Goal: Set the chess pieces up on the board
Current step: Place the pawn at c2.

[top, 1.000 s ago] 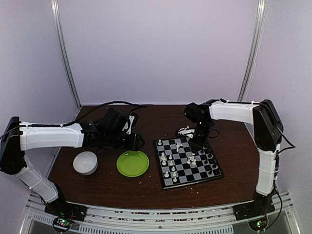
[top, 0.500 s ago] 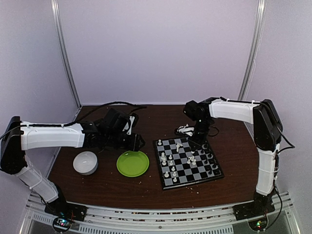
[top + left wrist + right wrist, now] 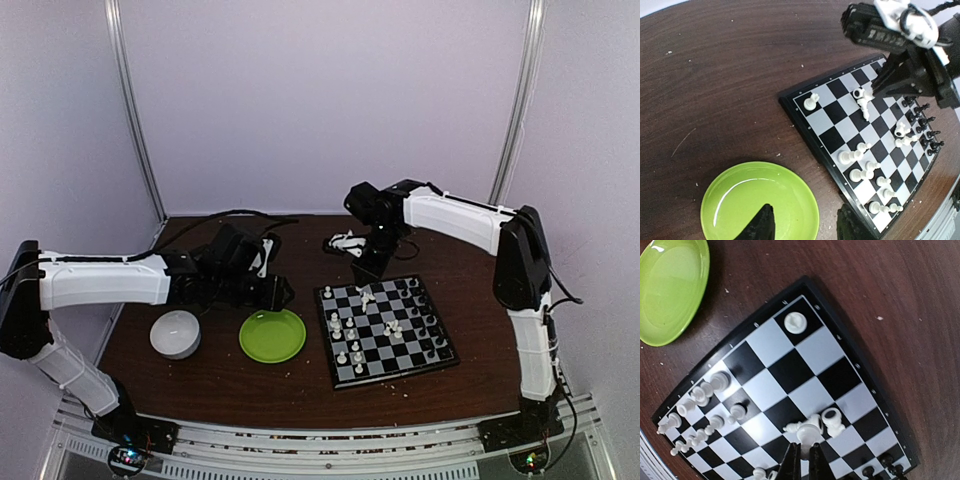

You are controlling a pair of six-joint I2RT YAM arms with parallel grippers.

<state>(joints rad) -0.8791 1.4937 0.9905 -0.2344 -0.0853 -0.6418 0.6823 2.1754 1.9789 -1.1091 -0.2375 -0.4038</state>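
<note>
The board (image 3: 398, 373) lies right of centre, also in the left wrist view (image 3: 830, 137), but fills the middle and lower left of the right wrist view (image 3: 790, 370). White chess pieces (image 3: 350, 335) stand along its left side and black chess pieces (image 3: 432, 325) along its right. My right gripper (image 3: 372, 265) hovers over the board's far left part, shut (image 3: 802, 460) on a white piece (image 3: 809, 432). Two white pieces (image 3: 832, 421) lie toppled just beneath it. A lone white piece (image 3: 795, 321) stands on a corner square. My left gripper (image 3: 280, 293) is open and empty (image 3: 807, 227) above the green plate's right edge.
A green plate (image 3: 272, 335) sits left of the board, with a white bowl (image 3: 175, 333) further left. Pale crumbs dot the brown table. Cables lie at the back left. The left arm stretches low across the table's left half.
My right gripper has swung left and back, from over the board's far right part to over its far left part, carrying the white piece. The left arm has not moved.
</note>
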